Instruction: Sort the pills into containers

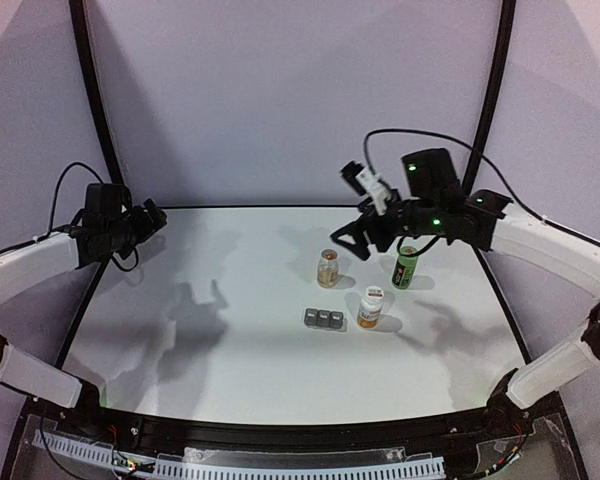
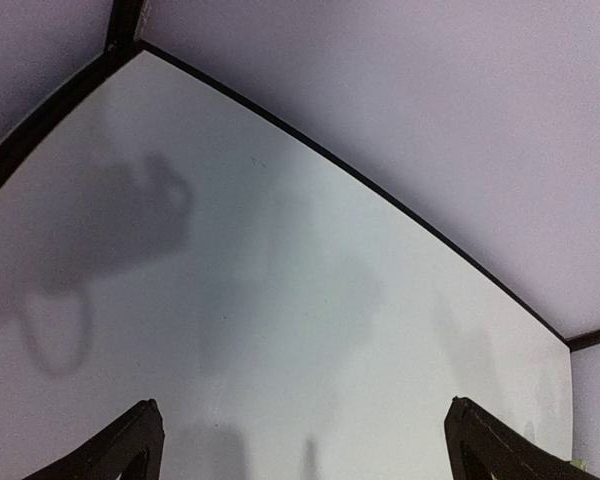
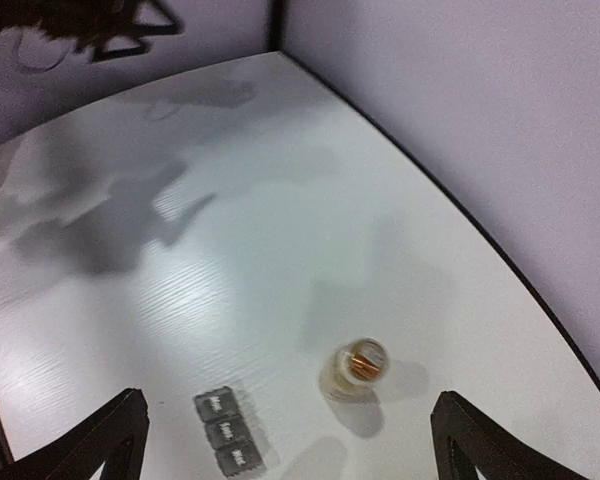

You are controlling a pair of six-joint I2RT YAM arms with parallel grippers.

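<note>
Ready to start sorting, nothing held yet.
The left pincer (image 1: 148, 216) hangs wide open at the far left, well apart from everything, likely just waiting. Right of the middle of the surface (image 1: 180, 330) lie the containers (image 1: 323, 319): a small grey strip of three square boxes, and the lids look shut. Just behind stands an open jar (image 1: 328, 268) with what may be pills (image 3: 360, 362) inside. The right pincer (image 1: 352, 236) hangs wide open near the jar, likely to reach it.
</note>
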